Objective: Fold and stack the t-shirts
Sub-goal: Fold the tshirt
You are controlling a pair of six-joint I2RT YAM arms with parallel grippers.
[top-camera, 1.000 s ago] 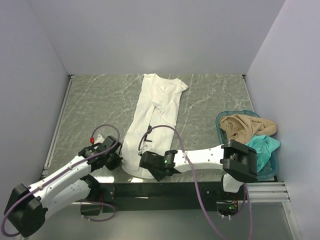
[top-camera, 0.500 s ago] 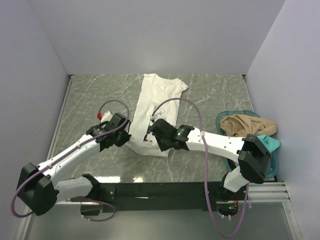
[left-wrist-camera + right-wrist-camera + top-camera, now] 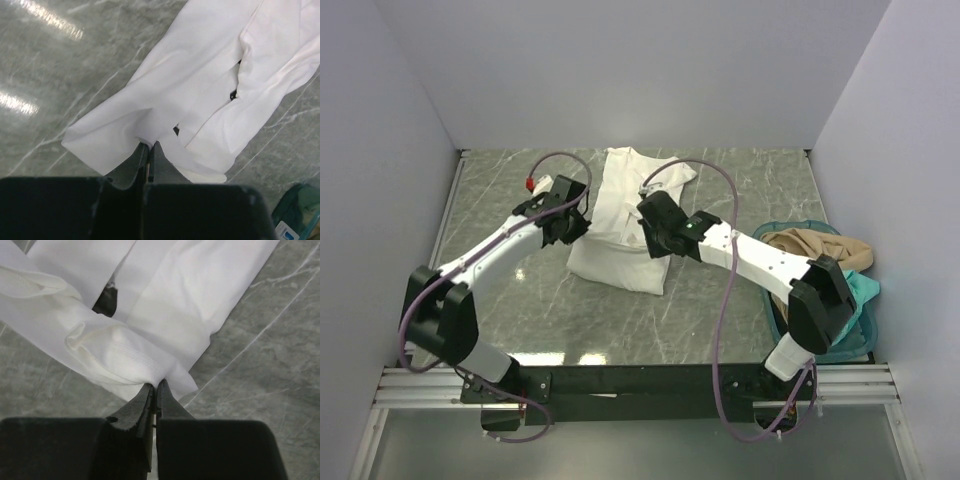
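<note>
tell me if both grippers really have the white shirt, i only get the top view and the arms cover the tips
Observer: Yes for the left gripper. Its wrist view shows it shut, with an edge of the white shirt pinched at its tip.
Operator: and the right
Observer: The right gripper is shut too, on a bunched fold of the shirt that carries the stitched hem.
Operator: anything showing between the layers
Observer: Small black print marks show in the gap between the folded layers, just beyond the right gripper's fold.
</note>
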